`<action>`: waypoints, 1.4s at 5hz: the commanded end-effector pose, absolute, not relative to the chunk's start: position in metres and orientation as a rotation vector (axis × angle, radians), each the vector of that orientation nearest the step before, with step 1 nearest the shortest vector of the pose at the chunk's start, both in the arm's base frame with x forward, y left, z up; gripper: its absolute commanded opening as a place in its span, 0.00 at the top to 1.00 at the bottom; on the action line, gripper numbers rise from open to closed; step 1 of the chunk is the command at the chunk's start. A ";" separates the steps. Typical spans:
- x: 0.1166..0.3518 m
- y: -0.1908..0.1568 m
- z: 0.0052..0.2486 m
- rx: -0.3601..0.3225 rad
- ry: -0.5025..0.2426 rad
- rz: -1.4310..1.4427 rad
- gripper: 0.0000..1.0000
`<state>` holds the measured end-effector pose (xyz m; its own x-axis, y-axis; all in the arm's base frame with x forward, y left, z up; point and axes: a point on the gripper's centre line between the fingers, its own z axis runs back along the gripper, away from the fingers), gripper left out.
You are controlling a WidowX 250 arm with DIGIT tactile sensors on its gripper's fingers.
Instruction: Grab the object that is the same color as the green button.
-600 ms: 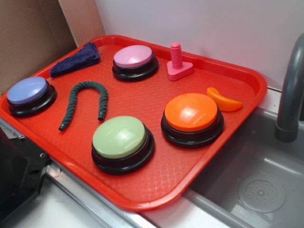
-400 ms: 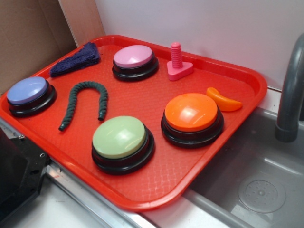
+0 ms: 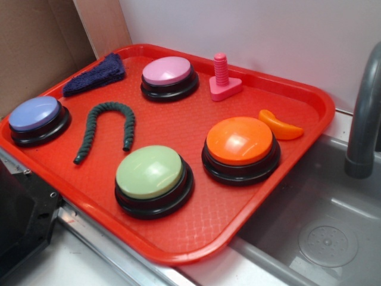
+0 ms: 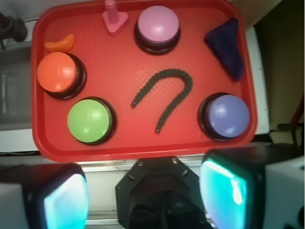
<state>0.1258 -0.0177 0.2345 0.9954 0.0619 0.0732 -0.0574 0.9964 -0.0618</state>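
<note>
The dark green fuzzy rope (image 3: 106,128) lies bent in an upside-down U on the red tray (image 3: 262,196), between the lavender-blue button (image 3: 36,118) and the pale-green button (image 3: 152,177). In the wrist view the rope (image 4: 167,98) is mid-tray and the green button (image 4: 89,120) is lower left. My gripper (image 4: 145,193) is open and empty, high above the tray's near edge, its two pads wide apart at the bottom of the wrist view. It does not show in the exterior view.
On the tray: an orange button (image 3: 240,148), a pink button (image 3: 168,76), a dark blue knitted cloth (image 3: 95,74), a pink bolt toy (image 3: 224,78), an orange wedge (image 3: 280,125). A sink (image 3: 321,232) and grey faucet (image 3: 363,119) are right. The black robot base (image 4: 162,195) lies below the gripper.
</note>
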 end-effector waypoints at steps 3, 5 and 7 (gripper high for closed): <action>0.180 0.006 0.163 -0.149 -0.017 0.536 0.00; 0.223 0.014 0.098 -0.030 0.122 0.481 0.00; 0.223 0.024 0.062 -0.023 0.183 0.493 0.00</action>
